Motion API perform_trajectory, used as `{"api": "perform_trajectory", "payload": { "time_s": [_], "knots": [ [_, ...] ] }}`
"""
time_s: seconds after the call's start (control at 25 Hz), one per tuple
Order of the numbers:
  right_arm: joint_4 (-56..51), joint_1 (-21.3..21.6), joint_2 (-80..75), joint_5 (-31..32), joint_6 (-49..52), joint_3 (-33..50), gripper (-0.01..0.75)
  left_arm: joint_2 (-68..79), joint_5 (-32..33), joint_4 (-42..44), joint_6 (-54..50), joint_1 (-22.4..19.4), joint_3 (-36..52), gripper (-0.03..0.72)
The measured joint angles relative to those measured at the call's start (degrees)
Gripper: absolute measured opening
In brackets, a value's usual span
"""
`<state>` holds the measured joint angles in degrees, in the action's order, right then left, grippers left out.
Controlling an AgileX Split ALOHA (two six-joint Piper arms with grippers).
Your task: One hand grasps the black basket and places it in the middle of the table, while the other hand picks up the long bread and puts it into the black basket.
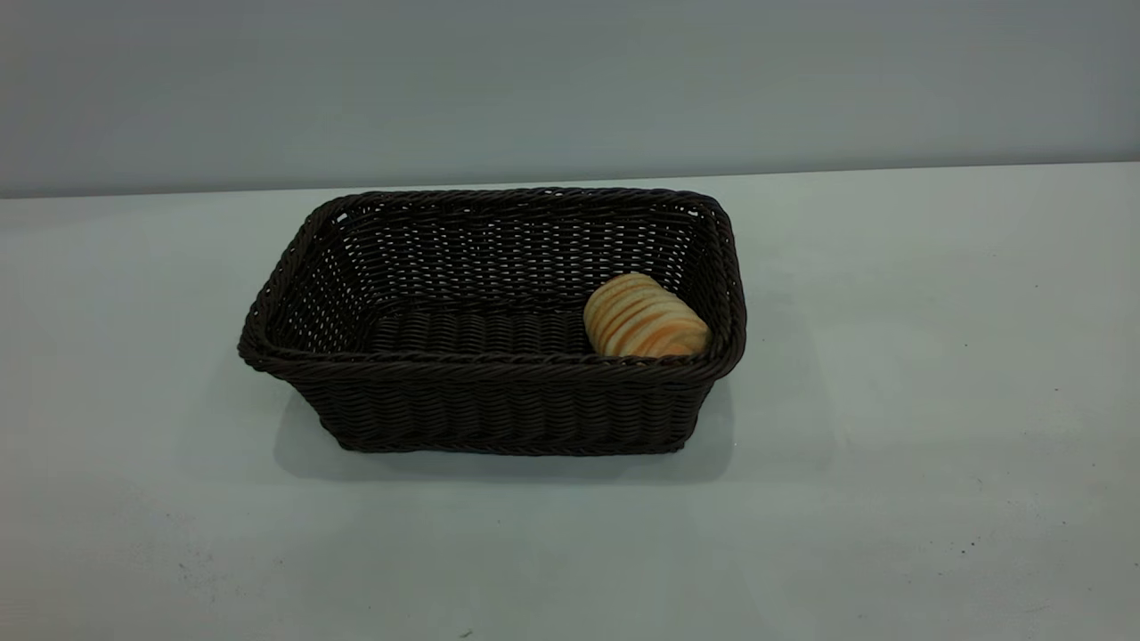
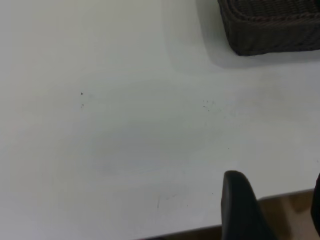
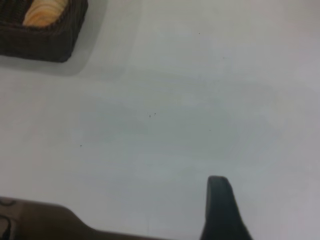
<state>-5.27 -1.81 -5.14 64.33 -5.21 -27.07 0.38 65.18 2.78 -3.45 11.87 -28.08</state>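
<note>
The black basket (image 1: 499,405) stands in the middle of the table (image 1: 935,401). The long bread (image 1: 645,318) lies inside it at its right end, leaning on the side wall. Neither arm shows in the exterior view. In the left wrist view, my left gripper (image 2: 276,182) hangs open and empty over the table's edge, well away from a corner of the basket (image 2: 270,30). In the right wrist view, my right gripper (image 3: 275,192) shows only one finger (image 3: 219,202), with nothing near it. It is far from the basket (image 3: 45,45) and the bread (image 3: 37,12).
The table's front edge (image 2: 200,231) and a brown floor beyond it show close to both grippers in the wrist views. A grey wall (image 1: 570,80) runs behind the table. The tabletop carries only a few dark specks.
</note>
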Motion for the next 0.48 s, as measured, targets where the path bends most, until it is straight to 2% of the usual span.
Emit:
{"api": "perform_trajectory", "payload": {
  "time_s": [0.28, 0.48],
  "knots": [
    [0.0, 0.0, 0.0, 0.0, 0.0, 0.02, 0.456, -0.91, -0.02, 0.0, 0.0, -0.1, 0.05, 0.413],
    [0.0, 0.0, 0.0, -0.04, 0.0, 0.02, 0.456, -1.49, -0.02, -0.06, 0.0, -4.86, 0.05, 0.413]
  ]
}}
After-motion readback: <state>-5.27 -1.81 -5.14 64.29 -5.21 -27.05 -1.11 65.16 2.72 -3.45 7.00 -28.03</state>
